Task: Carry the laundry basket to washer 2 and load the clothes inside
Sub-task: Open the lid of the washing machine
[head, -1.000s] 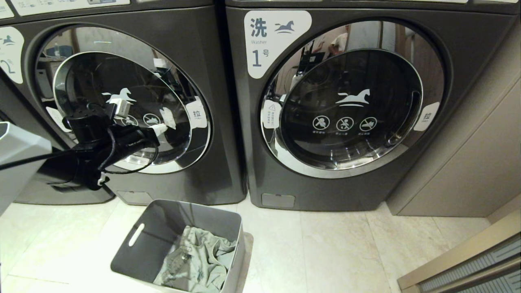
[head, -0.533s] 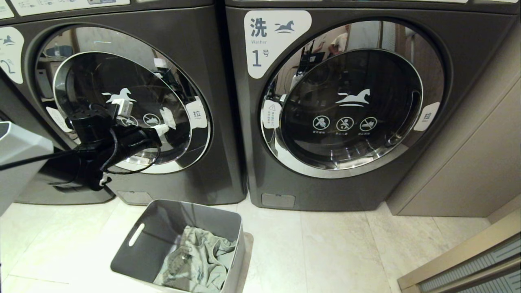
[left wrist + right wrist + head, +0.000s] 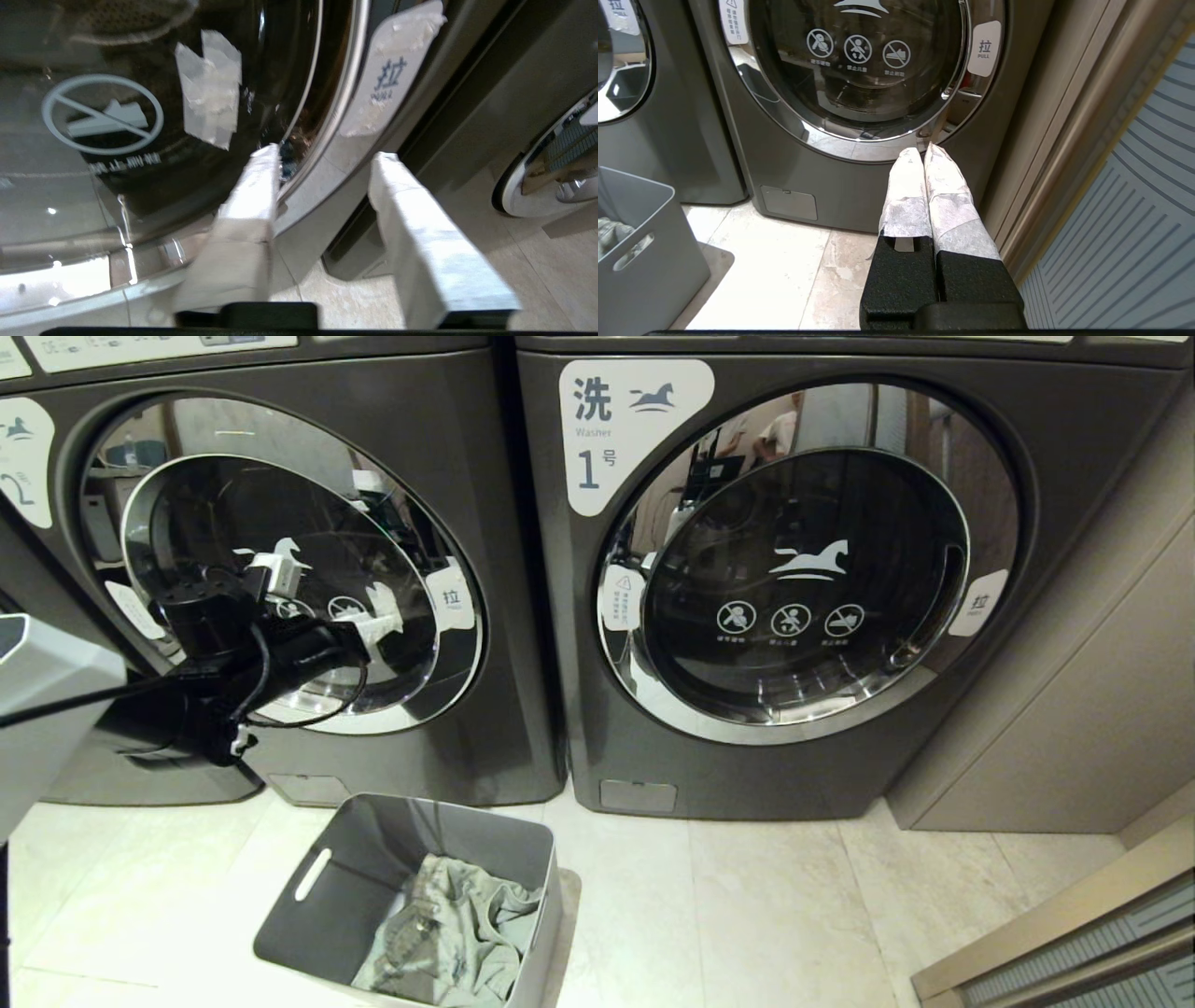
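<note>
the left gripper [image 3: 378,625] is up against the glass door [image 3: 280,569] of washer 2 [image 3: 448,476], near the door's right edge by the white pull label [image 3: 452,598]. its two wrapped fingers [image 3: 247,205] stand apart, with nothing between them but the chrome door rim [image 3: 336,126]; one tip lies over the dark glass, the other out past the rim in front of the grey front panel. the door looks closed.

the laundry basket [image 3: 317,933] sits on the pale tiled floor [image 3: 747,896] in front of washer 2, a little toward the seam with washer 1 [image 3: 794,569]. the clothes [image 3: 448,933] lie crumpled inside it.

the right gripper [image 3: 922,154] hangs low in front of washer 1, its fingers pressed together and empty.
</note>
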### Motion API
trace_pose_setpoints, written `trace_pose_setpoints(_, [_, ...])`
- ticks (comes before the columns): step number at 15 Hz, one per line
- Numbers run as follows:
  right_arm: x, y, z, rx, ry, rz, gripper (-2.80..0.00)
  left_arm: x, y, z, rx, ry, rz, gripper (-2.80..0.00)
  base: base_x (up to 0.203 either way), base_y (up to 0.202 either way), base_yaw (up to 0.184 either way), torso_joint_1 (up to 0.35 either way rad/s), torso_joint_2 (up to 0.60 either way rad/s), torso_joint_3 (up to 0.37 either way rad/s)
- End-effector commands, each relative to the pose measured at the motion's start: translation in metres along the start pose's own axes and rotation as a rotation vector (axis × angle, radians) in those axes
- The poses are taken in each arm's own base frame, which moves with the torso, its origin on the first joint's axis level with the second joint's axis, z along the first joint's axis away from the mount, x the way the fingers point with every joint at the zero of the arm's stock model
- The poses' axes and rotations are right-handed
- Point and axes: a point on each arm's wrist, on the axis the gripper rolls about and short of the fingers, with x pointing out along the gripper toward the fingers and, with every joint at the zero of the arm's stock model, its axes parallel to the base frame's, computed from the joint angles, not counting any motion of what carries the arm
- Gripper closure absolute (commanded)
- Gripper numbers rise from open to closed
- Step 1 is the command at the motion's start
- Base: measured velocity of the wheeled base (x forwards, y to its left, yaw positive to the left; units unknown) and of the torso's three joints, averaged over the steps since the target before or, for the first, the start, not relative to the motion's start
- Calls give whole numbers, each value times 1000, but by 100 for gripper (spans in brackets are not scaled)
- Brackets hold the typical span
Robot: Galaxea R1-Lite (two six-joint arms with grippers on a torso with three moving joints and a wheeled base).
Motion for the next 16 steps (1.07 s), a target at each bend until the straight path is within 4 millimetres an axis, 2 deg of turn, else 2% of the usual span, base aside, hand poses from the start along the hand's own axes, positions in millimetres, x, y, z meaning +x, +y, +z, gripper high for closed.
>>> trace_pose_setpoints(1, [1, 1, -11, 1, 39, 5, 0, 8, 4, -1, 9, -17, -33, -280, 0, 0, 0, 0, 0, 0])
trace_pose_setpoints(8, [1, 1, -11, 1, 39, 4, 0, 30, 6, -6, 32, -38, -169, -280, 0, 0, 0, 0, 0, 0])
trace_pose_setpoints(16, [1, 1, -11, 1, 39, 4, 0, 44, -11, -13, 39, -30, -288, -280, 0, 0, 0, 0, 0, 0])
